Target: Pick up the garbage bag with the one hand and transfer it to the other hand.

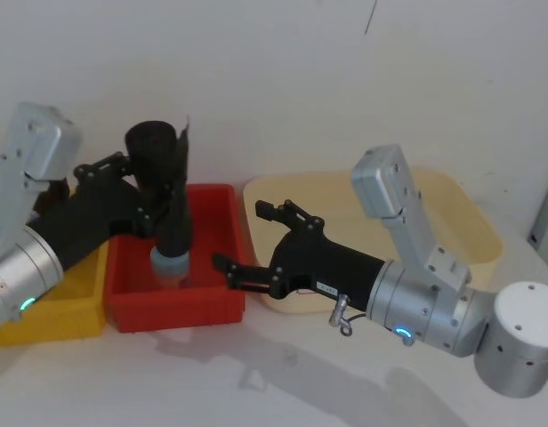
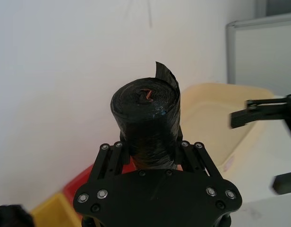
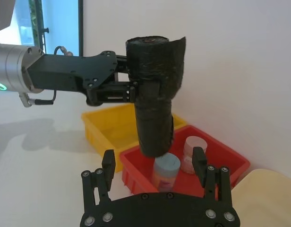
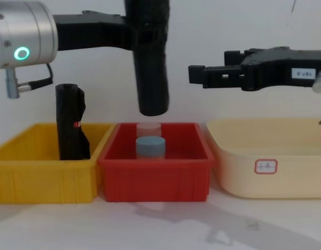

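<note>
The garbage bag (image 1: 161, 165) is a tall black crinkly roll with a loose flap at its top. My left gripper (image 1: 154, 191) is shut on its upper part and holds it upright in the air, above the red bin (image 1: 216, 307). In the chest view the garbage bag (image 4: 151, 67) hangs clear over the bin's jars. My right gripper (image 1: 240, 235) stands open just right of the roll, its fingers not touching it. From the right wrist the garbage bag (image 3: 155, 104) stands beyond the open right gripper (image 3: 153, 156).
Inside the red bin (image 4: 152, 182) stand a blue-lidded jar (image 4: 150, 147) and a pink jar (image 4: 148, 128). The yellow bin (image 4: 40, 177) on the left holds another black roll (image 4: 72, 122) with a red mark. A cream tub (image 4: 270, 166) sits on the right.
</note>
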Robot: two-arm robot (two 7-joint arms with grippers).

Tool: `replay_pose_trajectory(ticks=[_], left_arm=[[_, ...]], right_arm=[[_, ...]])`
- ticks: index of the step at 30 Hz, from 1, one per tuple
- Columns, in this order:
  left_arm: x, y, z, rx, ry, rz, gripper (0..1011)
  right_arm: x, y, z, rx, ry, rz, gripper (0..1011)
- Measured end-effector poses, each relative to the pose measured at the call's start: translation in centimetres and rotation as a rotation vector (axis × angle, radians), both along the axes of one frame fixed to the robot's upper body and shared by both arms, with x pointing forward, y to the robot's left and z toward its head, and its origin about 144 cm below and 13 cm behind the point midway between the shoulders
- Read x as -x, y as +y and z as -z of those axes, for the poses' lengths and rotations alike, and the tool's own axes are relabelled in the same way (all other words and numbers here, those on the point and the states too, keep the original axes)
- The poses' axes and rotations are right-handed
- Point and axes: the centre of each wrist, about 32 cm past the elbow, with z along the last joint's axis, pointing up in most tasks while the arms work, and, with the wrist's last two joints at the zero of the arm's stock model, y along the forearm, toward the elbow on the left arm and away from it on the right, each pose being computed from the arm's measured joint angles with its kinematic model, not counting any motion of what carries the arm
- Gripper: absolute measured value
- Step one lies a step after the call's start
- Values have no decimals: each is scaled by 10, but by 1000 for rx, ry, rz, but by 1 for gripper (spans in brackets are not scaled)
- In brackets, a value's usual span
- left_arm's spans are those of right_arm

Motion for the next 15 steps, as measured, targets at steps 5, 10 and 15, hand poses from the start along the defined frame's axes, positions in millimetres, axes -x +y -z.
replay_pose_trajectory(ticks=[5, 10, 15], left_arm=[[2, -5, 0, 9, 6, 41, 464], [4, -9, 0, 14, 11, 70, 464], [5, -12, 0, 23, 12, 96, 464]], right_arm=[[-3, 3, -1, 8, 7, -5, 1001], [-6, 4, 0, 18, 16, -5, 1001], [-8, 5, 1, 27, 24, -2, 1001]])
